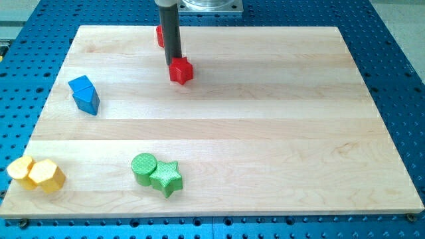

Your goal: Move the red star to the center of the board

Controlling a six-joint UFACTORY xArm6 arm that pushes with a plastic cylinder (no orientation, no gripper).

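Observation:
The red star (pixel 180 70) lies on the wooden board (pixel 265 133) near the view's top, left of the middle. My tip (pixel 173 64) stands right against the star's upper left side. A second red block (pixel 160 35) sits at the board's top edge, partly hidden behind the rod; its shape cannot be made out.
A blue block (pixel 84 94) lies at the view's left. Two yellow blocks (pixel 36 174) touch each other at the bottom left corner. A green cylinder (pixel 143 166) and a green star (pixel 167 177) touch near the bottom edge.

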